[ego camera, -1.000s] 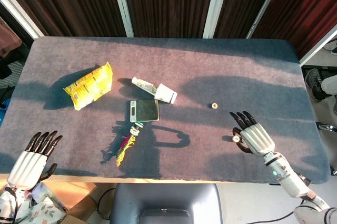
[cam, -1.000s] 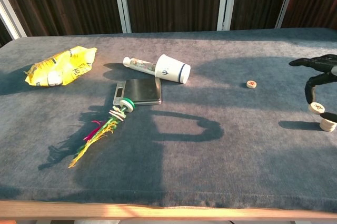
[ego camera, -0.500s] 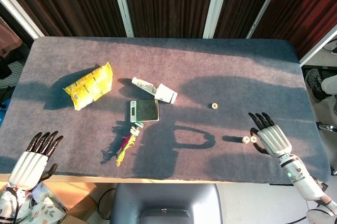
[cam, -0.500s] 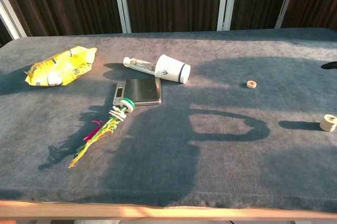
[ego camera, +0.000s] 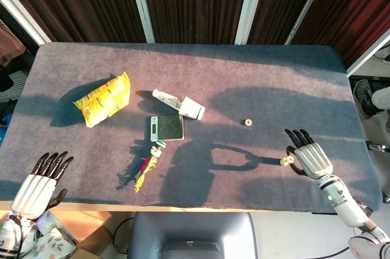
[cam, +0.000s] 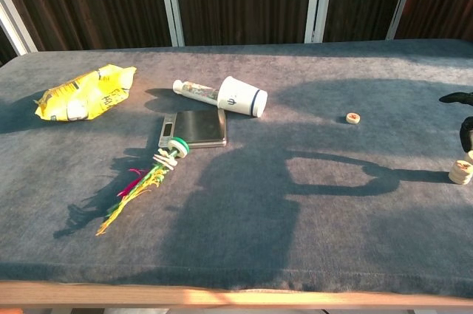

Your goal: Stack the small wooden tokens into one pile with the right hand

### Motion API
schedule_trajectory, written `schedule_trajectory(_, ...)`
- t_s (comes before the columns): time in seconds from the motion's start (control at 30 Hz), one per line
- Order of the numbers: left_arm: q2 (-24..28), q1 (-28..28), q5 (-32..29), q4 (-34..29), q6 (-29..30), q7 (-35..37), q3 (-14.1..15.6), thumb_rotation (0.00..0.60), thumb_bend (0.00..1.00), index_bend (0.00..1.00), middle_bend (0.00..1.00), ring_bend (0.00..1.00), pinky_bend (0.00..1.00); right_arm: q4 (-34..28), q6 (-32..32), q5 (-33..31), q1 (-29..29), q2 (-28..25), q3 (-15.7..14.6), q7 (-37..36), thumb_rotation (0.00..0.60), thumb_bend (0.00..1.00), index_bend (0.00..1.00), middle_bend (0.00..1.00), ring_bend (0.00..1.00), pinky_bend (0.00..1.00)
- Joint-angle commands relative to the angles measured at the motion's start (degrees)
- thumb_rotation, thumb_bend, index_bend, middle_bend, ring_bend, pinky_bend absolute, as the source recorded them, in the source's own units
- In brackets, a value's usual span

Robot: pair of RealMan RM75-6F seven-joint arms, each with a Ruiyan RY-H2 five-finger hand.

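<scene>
Your right hand [ego camera: 309, 156] hovers with fingers spread, holding a token between thumb and index finger, touching or just beside a two-token pile [cam: 461, 172] near the table's [ego camera: 256, 76] right edge. One single token [ego camera: 248, 122] lies apart, toward ten o'clock from it. Fetch that next; the path is open cloth. The left hand [ego camera: 38, 186] idles, fingers apart, off the near-left corner.

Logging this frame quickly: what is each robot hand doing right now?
Left robot hand: open, holding nothing, at the table's near edge.
Right robot hand: touching the wooden tokens; it grips one.
</scene>
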State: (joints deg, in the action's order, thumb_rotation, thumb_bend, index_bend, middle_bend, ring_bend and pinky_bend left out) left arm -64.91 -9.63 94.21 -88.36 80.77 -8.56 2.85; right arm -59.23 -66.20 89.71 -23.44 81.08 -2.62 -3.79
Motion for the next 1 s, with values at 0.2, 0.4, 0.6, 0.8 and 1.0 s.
schedule_trajectory(0.2,0.06,0.04,0.10,-0.05,0.13,0.12,0.07,0.600,0.36,0.00,0.00,0.00,0.04,-0.22,0.54,0.27,-0.24,0.28,0.03,0.25,0.600,0.50,0.64,0.02,0.00,0.00)
schedule_trajectory(0.4,0.19,-0.03,0.30,-0.21,0.01,0.38,0.26,0.600,0.37,0.00,0.00,0.00,0.04,-0.51,0.70,0.41,-0.27,0.44,0.04,0.88,0.600,0.50,0.63,0.02,0.00,0.00)
schedule_trajectory(0.6,0.30,0.08,0.90,-0.33,0.42,0.30,0.48,0.600,0.37,0.00,0.00,0.00,0.04,-0.84,1.07,0.40,-0.19,0.03,-0.12,1.25,0.600,0.50,0.58,0.02,0.00,0.00)
schedule_trajectory(0.8,0.29,0.11,0.95,-0.35,0.49,0.30,0.49,0.600,0.37,0.00,0.00,0.00,0.04,-1.41,1.16,0.38,-0.01,-0.36,-0.25,2.02,0.600,0.50,0.51,0.03,0.00,0.00)
schedule_trajectory(1.0,0.38,0.13,1.09,-0.41,0.63,0.50,0.54,0.600,0.37,0.00,0.00,0.00,0.04,-2.87,0.57,0.44,0.32,-1.04,-0.16,2.90,0.600,0.50,0.49,0.03,0.00,0.00)
